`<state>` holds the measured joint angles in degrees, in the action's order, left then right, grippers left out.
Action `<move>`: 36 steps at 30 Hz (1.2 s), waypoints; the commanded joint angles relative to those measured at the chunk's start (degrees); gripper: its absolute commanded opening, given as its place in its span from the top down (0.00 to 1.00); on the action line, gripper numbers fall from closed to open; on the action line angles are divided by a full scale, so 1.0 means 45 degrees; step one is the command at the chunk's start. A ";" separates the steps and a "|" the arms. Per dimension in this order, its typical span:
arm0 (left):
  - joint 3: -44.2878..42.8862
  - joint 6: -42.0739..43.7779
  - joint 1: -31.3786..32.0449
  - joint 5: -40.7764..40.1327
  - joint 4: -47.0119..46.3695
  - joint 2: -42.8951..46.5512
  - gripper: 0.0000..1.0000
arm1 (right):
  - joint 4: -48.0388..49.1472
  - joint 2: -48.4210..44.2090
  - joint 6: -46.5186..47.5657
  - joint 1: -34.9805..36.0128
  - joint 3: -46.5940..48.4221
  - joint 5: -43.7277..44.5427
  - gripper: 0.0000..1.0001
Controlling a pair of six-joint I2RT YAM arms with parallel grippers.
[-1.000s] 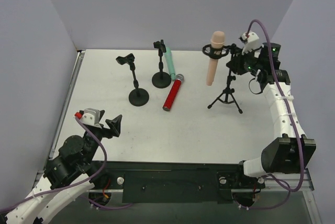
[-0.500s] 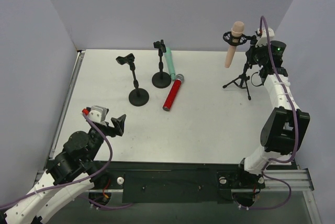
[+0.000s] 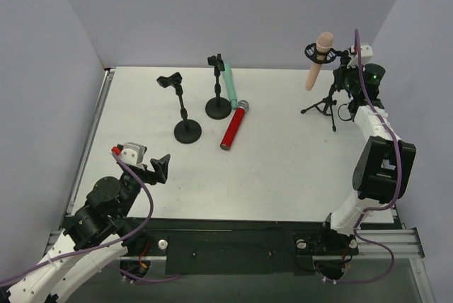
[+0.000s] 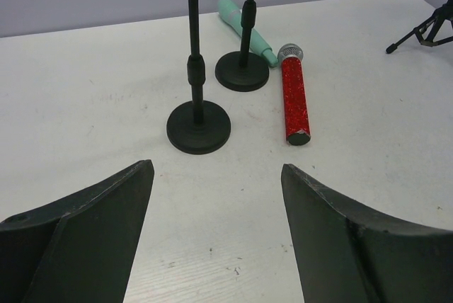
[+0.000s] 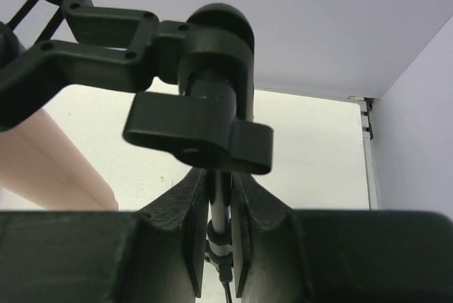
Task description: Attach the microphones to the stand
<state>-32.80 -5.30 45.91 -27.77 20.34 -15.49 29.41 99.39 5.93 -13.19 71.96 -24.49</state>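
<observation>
The right end effector [image 5: 218, 239] was clamped, fingers nearly together, on the thin metal pole of the tripod [image 3: 328, 99] at the far right of the tabletop [image 3: 283, 168]. Seen from the wrist, the pole ran up between two flat black fingers to a chunky black plastic joint with an angular arm. That arm carried a ring mount [image 3: 316, 51], and the pink mic [image 3: 316, 71] sat in it, a smooth matte stick hanging tilted, head up. This microphone looked attached, so the step in hand was probably setting the tripod down or steadying it.

The left end effector [image 4: 216, 175] hovered high at the near left, its broad dark fingers wide apart and empty. Ahead of it stood two slim black stands on round, flat bases, the near stand [image 4: 198, 126] and the far stand [image 4: 242, 80]. The red mic [image 4: 294, 98], glittery with a silver mesh head, lay flat just right of them. The mint mic [image 4: 262, 42], smooth and plain, lay behind the far stand's base.

Next would likely be releasing the tripod, then picking up a lying microphone by its round barrel and fitting it into a stand's clip.
</observation>
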 commanded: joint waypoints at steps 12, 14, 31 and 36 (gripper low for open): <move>-0.0036 -0.0072 -0.0124 0.0526 -0.0555 0.0277 0.16 | 0.1728 -0.1306 -0.0694 -0.0311 -0.1110 -0.1550 0.67; -0.0036 -0.0091 -0.0124 0.0565 -0.0555 0.0297 0.16 | 0.1532 -0.1326 -0.0733 -0.0369 -0.1051 -0.1530 0.64; -0.0270 -0.1202 -0.0124 0.1014 -0.0477 0.0473 0.16 | -0.0987 -0.3003 -0.0401 -0.1657 -0.1968 -0.2779 0.27; -0.0816 -0.3409 -0.0144 0.1053 -0.0066 -0.0405 0.14 | -0.5877 -0.4214 0.0788 -0.1932 -0.1735 -0.3014 0.23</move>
<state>-32.95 -12.10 45.65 -24.16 20.62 -14.00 18.94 86.19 4.75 -21.12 63.46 -34.65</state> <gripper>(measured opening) 0.851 0.753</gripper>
